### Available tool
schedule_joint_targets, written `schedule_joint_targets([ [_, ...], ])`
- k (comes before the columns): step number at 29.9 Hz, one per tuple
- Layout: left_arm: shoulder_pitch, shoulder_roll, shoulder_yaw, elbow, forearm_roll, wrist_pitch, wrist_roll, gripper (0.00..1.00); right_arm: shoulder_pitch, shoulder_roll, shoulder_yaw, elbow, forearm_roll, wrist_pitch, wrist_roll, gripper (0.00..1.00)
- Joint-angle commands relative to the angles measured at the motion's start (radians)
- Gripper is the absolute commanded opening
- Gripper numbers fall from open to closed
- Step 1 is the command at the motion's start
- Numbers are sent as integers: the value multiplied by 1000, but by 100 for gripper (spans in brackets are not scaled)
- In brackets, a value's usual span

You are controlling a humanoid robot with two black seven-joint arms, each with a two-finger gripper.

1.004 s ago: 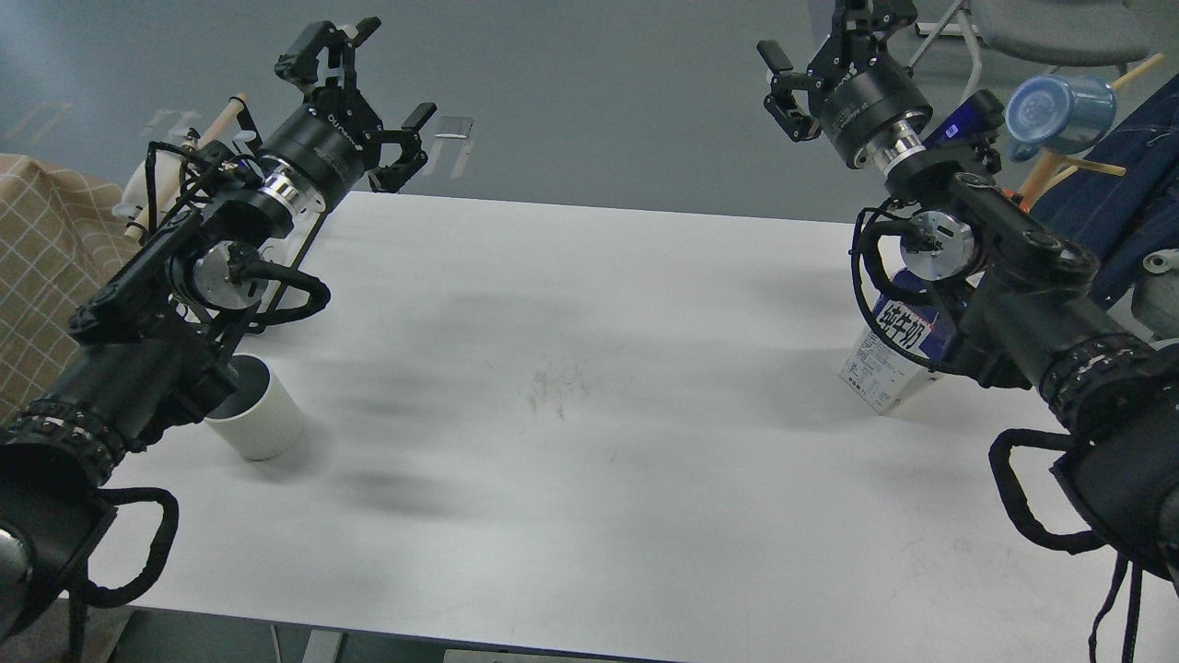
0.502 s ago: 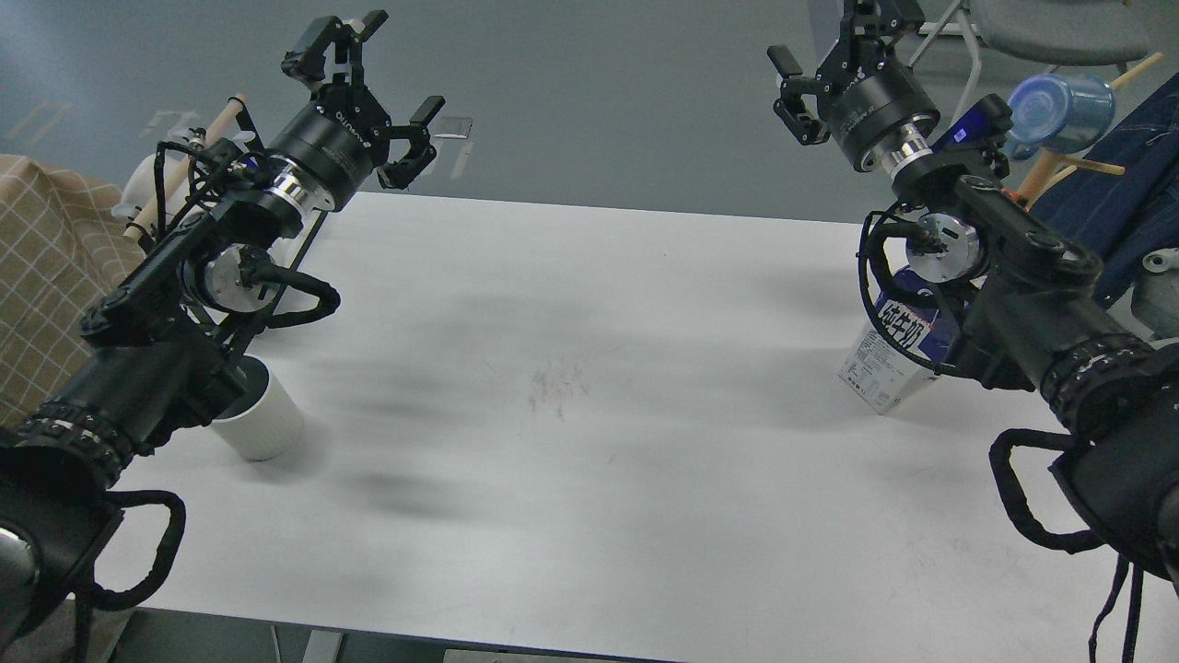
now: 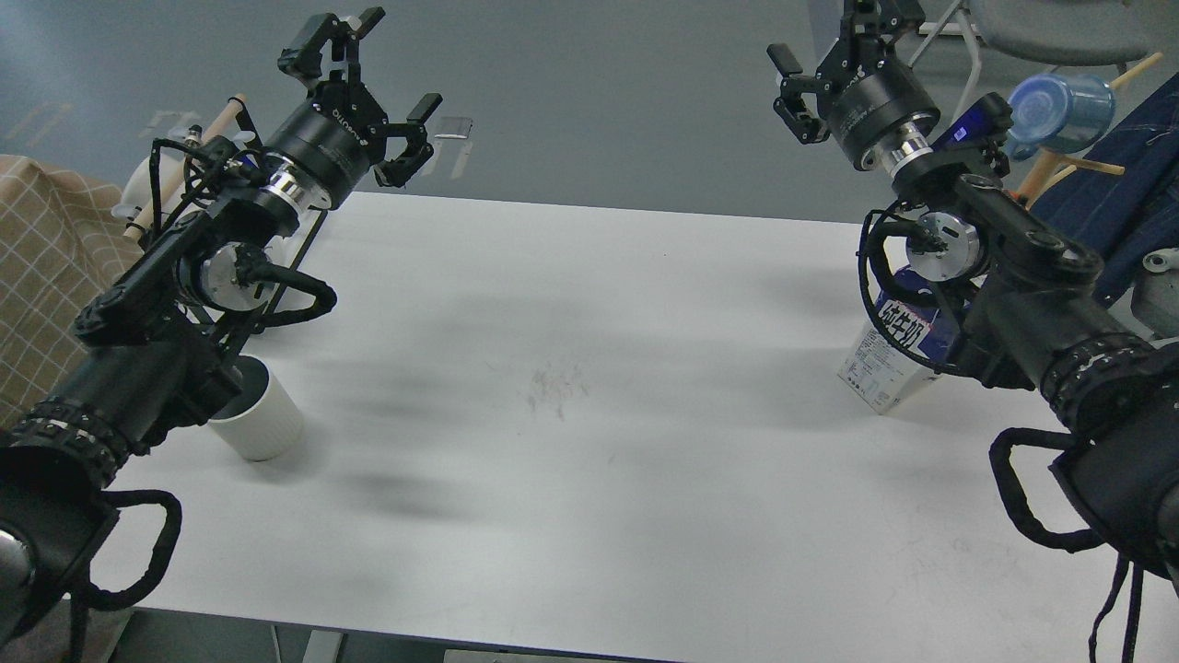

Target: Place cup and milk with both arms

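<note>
The white ribbed cup (image 3: 260,424) stands upright on the white table (image 3: 589,387) at the left, partly hidden behind my left forearm. The milk carton (image 3: 895,354) stands at the right, its top hidden behind my right arm; blue and white sides with black characters show. My left gripper (image 3: 364,87) is open and empty, raised past the table's far left edge, well away from the cup. My right gripper (image 3: 834,55) is open and empty, raised past the far right edge, above and behind the carton.
A translucent blue cup (image 3: 1059,112) hangs on a wooden rack at the far right. A checked cloth (image 3: 41,267) lies left of the table. A chair (image 3: 1041,28) and a dark blue fabric (image 3: 1124,203) are at the right.
My left gripper has risen and moved slightly right. My right gripper has shifted slightly right. The cup and carton have not moved.
</note>
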Motion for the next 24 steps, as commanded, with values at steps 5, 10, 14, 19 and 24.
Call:
schedule_joint_targets([
  [5,2,-1,0,-28,36,0,-5,98,-1,0,0,2,0,0,0,100],
  [10,5,0,0,-29,36,0,-4,98,3,0,0,2,0,0,0,100],
  [14,5,4,2,-38,39,0,-4,98,2,0,0,2,0,0,0,100],
  [19,24,46,6,-103,117,0,-4,98,2,0,0,2,0,0,0,100],
  [24,57,135,31,-221,214,0,2,99,5,0,0,3,2,0,0,100],
])
